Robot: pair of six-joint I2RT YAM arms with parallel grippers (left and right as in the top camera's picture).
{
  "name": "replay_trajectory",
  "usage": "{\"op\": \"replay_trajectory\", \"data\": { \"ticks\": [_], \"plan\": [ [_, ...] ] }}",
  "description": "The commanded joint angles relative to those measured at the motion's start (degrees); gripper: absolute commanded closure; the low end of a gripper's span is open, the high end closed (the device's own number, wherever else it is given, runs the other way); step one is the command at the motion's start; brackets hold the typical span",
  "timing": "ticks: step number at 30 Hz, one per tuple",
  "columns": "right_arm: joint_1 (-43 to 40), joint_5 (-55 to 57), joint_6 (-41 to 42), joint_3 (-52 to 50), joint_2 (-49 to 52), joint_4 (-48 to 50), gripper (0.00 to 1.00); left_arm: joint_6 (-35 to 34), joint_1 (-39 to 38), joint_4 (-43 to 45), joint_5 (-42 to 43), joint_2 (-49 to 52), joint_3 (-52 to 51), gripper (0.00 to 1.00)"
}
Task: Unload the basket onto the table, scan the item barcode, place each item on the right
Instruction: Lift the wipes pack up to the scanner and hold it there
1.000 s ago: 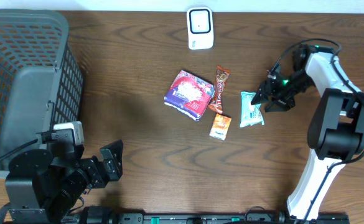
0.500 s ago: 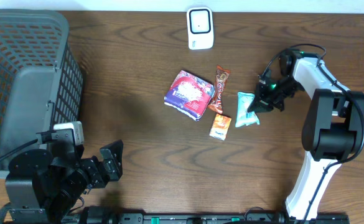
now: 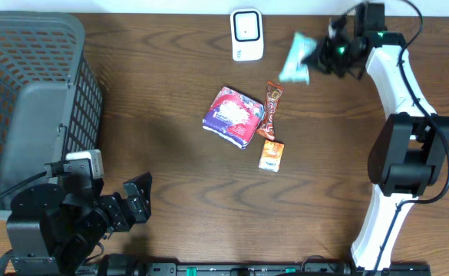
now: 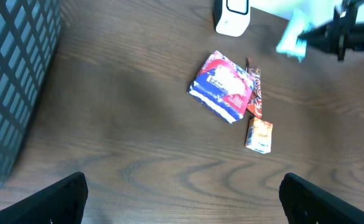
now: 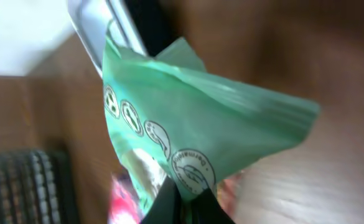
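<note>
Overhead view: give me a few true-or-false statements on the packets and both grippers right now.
1. The right gripper is shut on the green packet. True.
2. The green packet lies flat on the table. False: it is held up, just right of the white scanner.
3. The left gripper is open and empty. True.
4. The purple packet touches the white scanner. False: the purple packet lies mid-table, apart from it, beside the brown bar.
</note>
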Motion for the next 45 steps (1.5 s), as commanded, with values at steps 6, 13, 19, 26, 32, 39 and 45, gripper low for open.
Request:
{"op": "replay_trajectory", "data": {
  "ticks": [6, 13, 19, 26, 32, 39, 45],
  "plan": [
    [9.03, 8.00, 12.59, 0.83, -0.02, 21.75, 0.99, 0.09, 0.24, 0.00, 0.85, 0.07, 0.85, 0.02],
    [14.99, 17.94, 20.55, 0.83, 2.27, 32.63, 0.99, 0.09, 0.24, 0.00, 0.85, 0.07, 0.85, 0.02],
    [17.44, 20.48, 22.56, 0.83, 6.36, 40.46, 0.99, 0.09, 0.24, 0.00, 0.85, 0.07, 0.85, 0.02],
    [15.74, 22.95, 24.61, 0.85, 7.54, 41.05, 0.99, 0.09, 0.24, 0.00, 0.85, 0.07, 0.85, 0.02],
    [11.58, 13.97, 22.29, 1.01, 5.86, 42.49, 0.99, 0.11, 0.24, 0.00, 0.85, 0.07, 0.85, 0.02],
    [5.84, 5.68, 16.04, 1.01, 1.51, 31.71, 0.99, 0.09, 0.24, 0.00, 0.85, 0.07, 0.85, 0.02],
    [4.74, 7.72, 0.04, 1.01, -1.14, 13.22, 0.70, 0.09, 0.24, 0.00, 0.85, 0.07, 0.85, 0.02]
  ]
}}
